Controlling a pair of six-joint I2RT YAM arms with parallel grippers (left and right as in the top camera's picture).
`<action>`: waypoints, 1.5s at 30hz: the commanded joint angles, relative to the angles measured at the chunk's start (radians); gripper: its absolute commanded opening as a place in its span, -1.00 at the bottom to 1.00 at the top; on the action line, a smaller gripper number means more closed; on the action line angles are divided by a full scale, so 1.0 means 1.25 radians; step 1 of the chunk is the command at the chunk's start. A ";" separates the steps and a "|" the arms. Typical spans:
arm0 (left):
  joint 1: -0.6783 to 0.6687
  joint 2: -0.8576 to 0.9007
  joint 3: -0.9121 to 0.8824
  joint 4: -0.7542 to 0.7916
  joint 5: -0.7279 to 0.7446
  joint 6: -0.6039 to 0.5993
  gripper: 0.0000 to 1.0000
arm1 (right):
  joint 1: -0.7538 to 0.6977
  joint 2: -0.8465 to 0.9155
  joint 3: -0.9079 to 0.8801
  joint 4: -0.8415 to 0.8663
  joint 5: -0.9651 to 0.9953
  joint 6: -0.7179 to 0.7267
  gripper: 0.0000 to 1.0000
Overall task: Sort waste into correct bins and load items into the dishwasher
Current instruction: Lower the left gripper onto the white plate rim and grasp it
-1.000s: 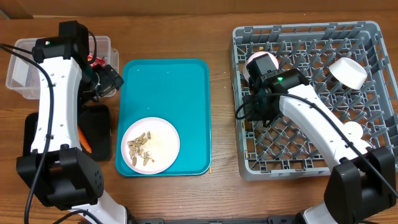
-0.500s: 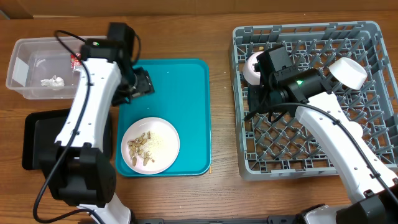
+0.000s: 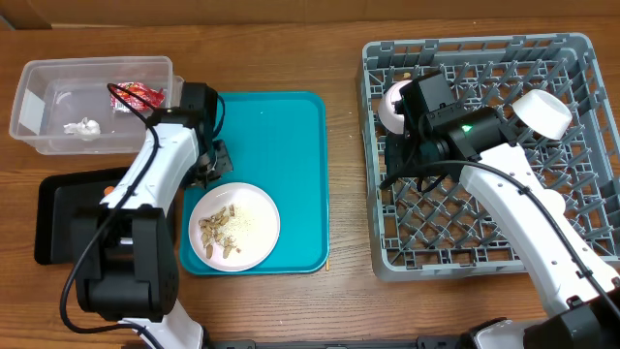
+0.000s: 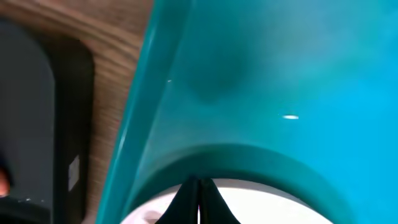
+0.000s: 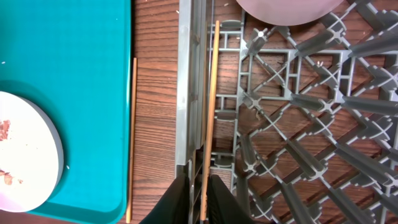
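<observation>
My left hand [image 4: 199,198] had swung from the clear tub [image 3: 58,109] to the plate [image 3: 254,225] rim on the teal tray [image 3: 281,136], fingers now pressed together, my right hand [image 5: 199,202] had just closed on a chopstick [image 5: 212,106] at the rack [image 5: 186,93] wall

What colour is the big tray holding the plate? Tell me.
Teal, a plain solid colour; the overhead view shows the tray best.

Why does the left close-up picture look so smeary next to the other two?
Left wrist view: soft throughout, the teal tray and white plate blurred, probably too near the lens, with one small glare streak. Right wrist view: crisp, chopstick and table grain sharp. Overhead view: evenly lit, sharp, only soft shadows.
</observation>
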 commanded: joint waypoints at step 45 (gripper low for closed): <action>0.078 0.097 0.038 -0.122 -0.195 -0.045 -0.92 | 0.158 0.066 0.014 0.073 -0.130 0.038 -0.33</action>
